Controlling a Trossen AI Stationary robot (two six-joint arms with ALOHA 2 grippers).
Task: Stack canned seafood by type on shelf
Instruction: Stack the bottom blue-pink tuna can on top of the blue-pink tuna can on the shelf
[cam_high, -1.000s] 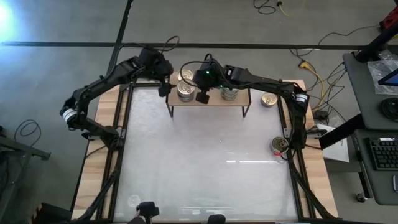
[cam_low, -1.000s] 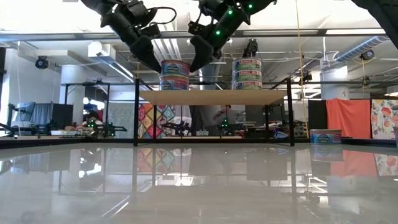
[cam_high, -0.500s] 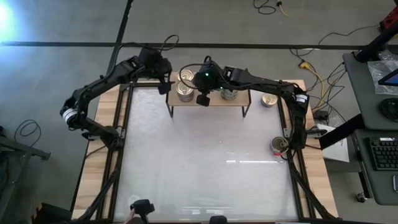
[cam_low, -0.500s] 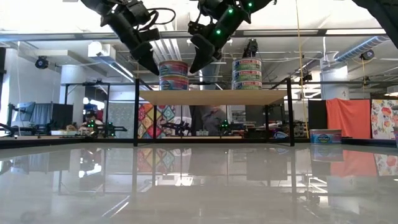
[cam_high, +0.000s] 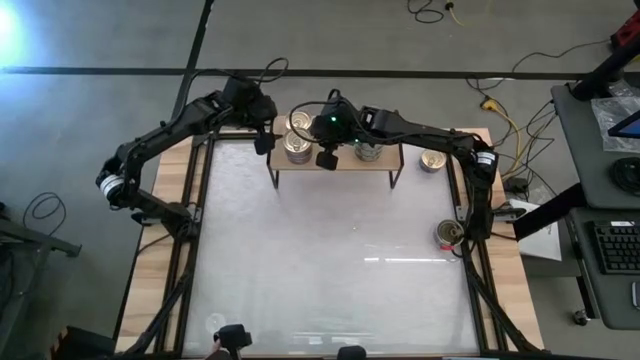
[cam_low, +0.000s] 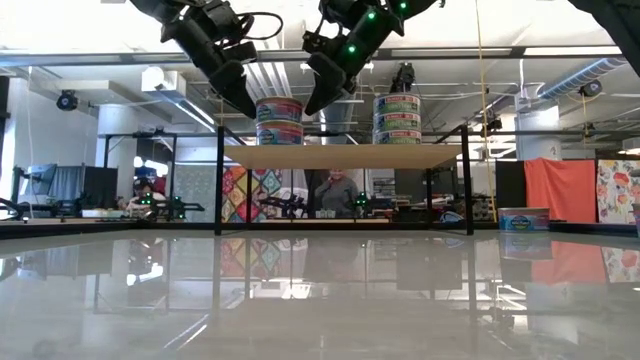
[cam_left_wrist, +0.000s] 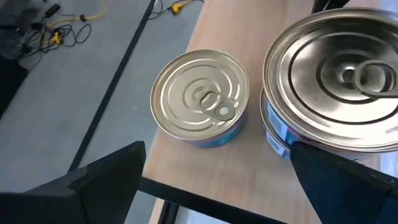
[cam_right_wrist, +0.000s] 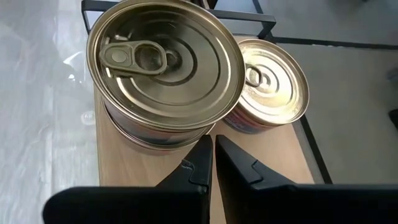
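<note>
seen from above, a white tabletop (cam_high: 330, 260) with a small wooden shelf (cam_high: 345, 161) at its 12 o'clock edge. both dark arms reach in over the shelf's left half and cover much of it.

on the shelf, a stack of two tins (cam_low: 279, 121) stands toward the left, and a taller stack of tins (cam_low: 397, 118) stands to its right, about three high, though the seams are hard to count. from above, the right arm hides most of this taller stack. a single low tin (cam_left_wrist: 200, 107) sits on the board just beside the two-tin stack, close to it but apart; in the level view the stack hides it.

the left gripper (cam_low: 238, 96) hangs at 9 o'clock of the two-tin stack, its fingers (cam_left_wrist: 109, 177) set wide apart with nothing between them; their rear parts are cut off by the frame edge. the right gripper (cam_low: 318, 92) hangs at 3 o'clock of the same stack, its fingers (cam_right_wrist: 200, 163) pressed together and empty, just short of the stack's top tin (cam_right_wrist: 165, 65).

off the shelf, one loose tin (cam_high: 432, 159) lies at about 2 o'clock on the white tabletop, and another tin (cam_high: 448, 235) at 3 o'clock, partly hidden by the arm's frame. a person (cam_low: 339, 191) stands in the room behind, seen under the shelf.
</note>
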